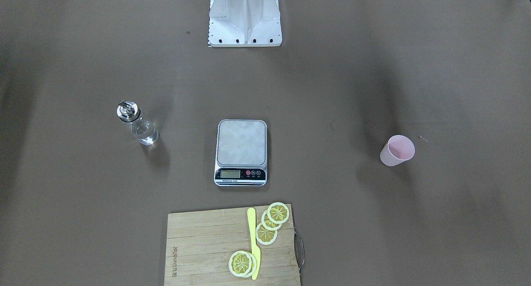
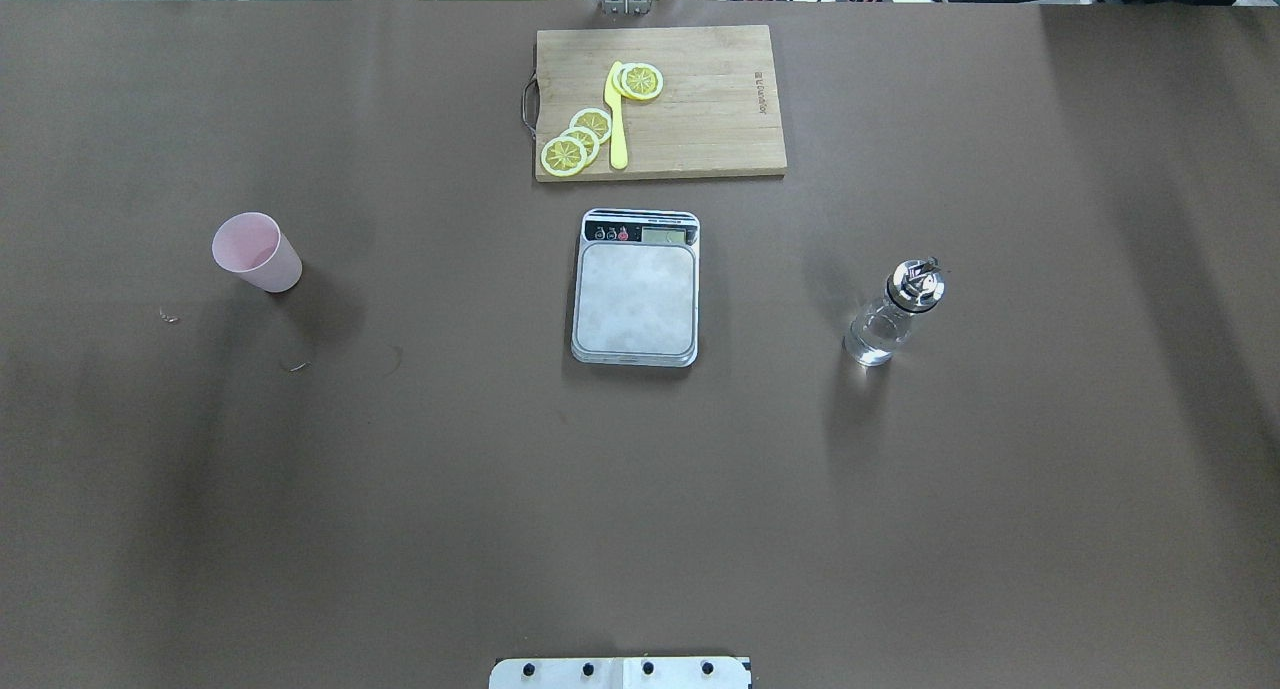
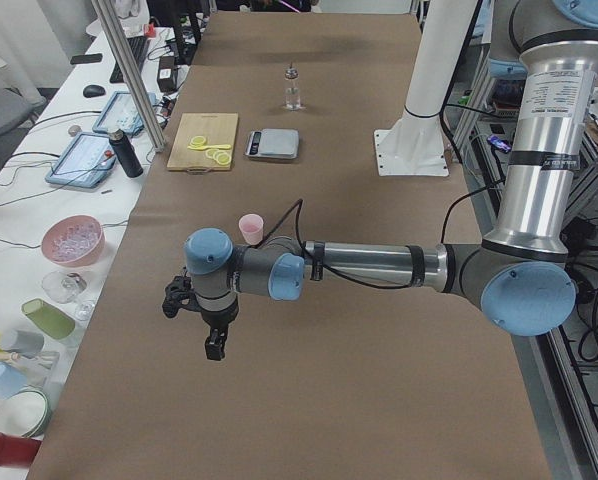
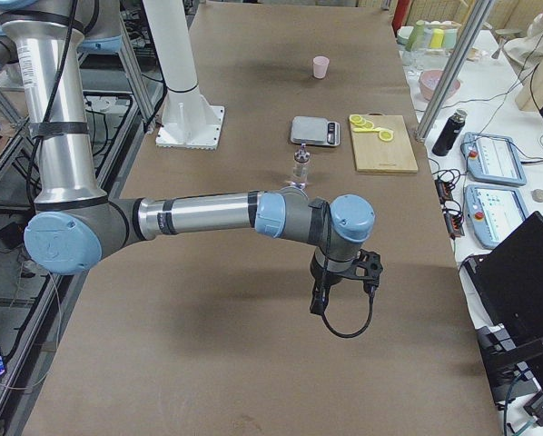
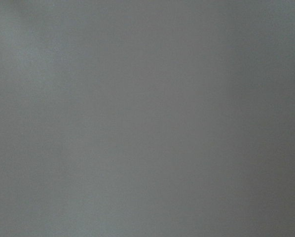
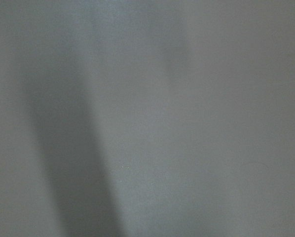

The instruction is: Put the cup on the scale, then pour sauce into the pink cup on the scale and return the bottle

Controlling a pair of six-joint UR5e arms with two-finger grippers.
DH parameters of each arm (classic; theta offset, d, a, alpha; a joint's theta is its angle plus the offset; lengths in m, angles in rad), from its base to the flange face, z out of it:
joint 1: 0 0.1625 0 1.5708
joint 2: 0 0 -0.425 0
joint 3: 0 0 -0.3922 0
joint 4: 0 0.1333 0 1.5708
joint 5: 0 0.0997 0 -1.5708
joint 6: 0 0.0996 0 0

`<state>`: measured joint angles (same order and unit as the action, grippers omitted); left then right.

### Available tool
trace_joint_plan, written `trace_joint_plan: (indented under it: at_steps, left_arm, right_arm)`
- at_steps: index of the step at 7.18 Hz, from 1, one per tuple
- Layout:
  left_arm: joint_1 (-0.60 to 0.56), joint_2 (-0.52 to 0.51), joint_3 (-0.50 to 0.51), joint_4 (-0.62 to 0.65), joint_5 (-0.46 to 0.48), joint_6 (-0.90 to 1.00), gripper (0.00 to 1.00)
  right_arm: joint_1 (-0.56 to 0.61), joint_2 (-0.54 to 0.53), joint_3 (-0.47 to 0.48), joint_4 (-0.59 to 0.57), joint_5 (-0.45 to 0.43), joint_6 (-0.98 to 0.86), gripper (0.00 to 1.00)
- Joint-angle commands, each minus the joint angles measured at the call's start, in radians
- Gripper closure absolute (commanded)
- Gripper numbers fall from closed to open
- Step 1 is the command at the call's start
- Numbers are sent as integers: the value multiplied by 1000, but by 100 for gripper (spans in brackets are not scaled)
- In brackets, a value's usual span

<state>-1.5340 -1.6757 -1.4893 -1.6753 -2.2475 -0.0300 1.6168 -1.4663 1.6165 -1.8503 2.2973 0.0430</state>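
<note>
The pink cup [image 1: 397,150] stands upright and empty on the brown table, on my left side [image 2: 257,252]. The scale [image 1: 241,147] lies at the table's middle with nothing on its platform [image 2: 637,299]. The glass bottle [image 1: 137,124] with clear sauce and a metal spout stands on my right side [image 2: 895,314]. My left gripper [image 3: 215,343] hangs over bare table, well short of the cup [image 3: 250,227]. My right gripper [image 4: 319,304] hangs over bare table, short of the bottle [image 4: 301,166]. Both show only in the side views, so I cannot tell whether they are open or shut.
A wooden cutting board [image 2: 710,109] with lemon slices [image 2: 585,134] and a yellow knife [image 2: 617,114] lies beyond the scale. The robot base [image 1: 244,20] stands at the near edge. Both wrist views show only blurred brown table.
</note>
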Motion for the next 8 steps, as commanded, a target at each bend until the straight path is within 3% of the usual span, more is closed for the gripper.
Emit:
trace_joint_plan:
  at_steps: [1, 8]
  left_arm:
    - [0, -2, 1, 0, 0, -1, 1]
    - [0, -4, 1, 2, 3, -1, 1]
  right_arm:
    - [0, 1, 5, -1, -1, 0, 0]
    - [3, -2, 17, -3, 1, 0, 0]
